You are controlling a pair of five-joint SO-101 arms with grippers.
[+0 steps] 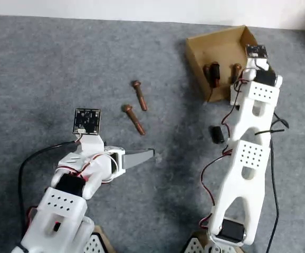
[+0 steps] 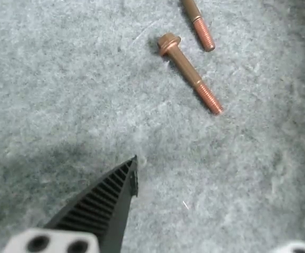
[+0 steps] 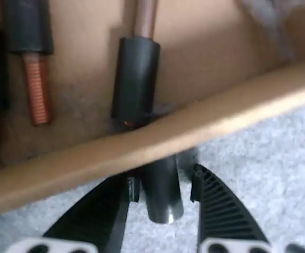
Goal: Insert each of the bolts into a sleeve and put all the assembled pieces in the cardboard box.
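Copper bolts [image 1: 133, 119] are lying mid-table near left gripper [image 1: 148, 154], fingers spread; right gripper [image 3: 164, 179] is open around black sleeve [image 3: 160, 203] at cardboard box [image 3: 237, 105] rim (high view: arm covering it).

- I take this for a robotics lab: left arm [image 1: 63, 203] and right arm [image 1: 247, 158] are white printed plastic, wires [image 1: 273, 179] bare.
- Grey felt covers the counter [image 1: 47, 63].

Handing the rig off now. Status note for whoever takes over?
Left claw: over the mat, nothing in it.
Right claw: open around a sleeve at the box wall.
Done: at least two assembled pieces in the box.
To do: bolt and second bolt bare on the mat; spare sleeve beside the right arm.
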